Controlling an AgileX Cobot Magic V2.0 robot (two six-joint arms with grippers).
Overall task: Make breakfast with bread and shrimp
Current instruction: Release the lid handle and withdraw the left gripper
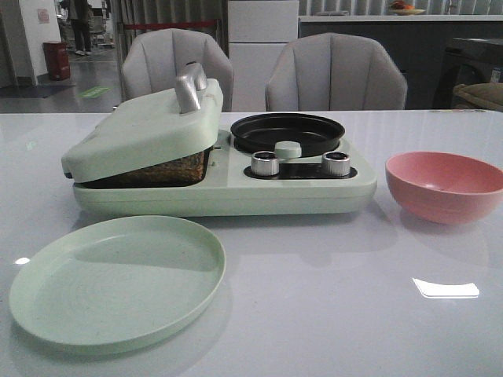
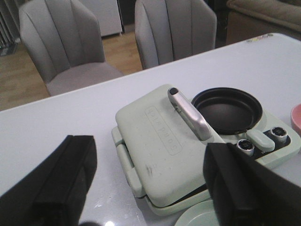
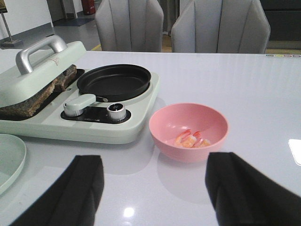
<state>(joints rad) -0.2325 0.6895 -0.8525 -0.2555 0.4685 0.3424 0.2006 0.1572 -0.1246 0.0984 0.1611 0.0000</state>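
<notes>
Pink bowl (image 3: 189, 130) holds shrimp (image 3: 190, 139) near bread (image 3: 40, 96) under the lid (image 1: 141, 133); both arms' fingers (image 3: 155, 188) (image 2: 150, 183) spread wide, empty.

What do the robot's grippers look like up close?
Only the fingers show, in the wrist views. The left gripper and right gripper each have two broad, flat, matte black fingers with angular edges. No cables, markings or arm links are in view.

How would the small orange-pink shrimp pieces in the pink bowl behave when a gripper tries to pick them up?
The small orange-pink shrimp pieces look glossy, so probably slippery. They are tiny and curled, likely soft and light. Lying at the bottom of the round pink bowl, they may slide along its curved wall.
</notes>
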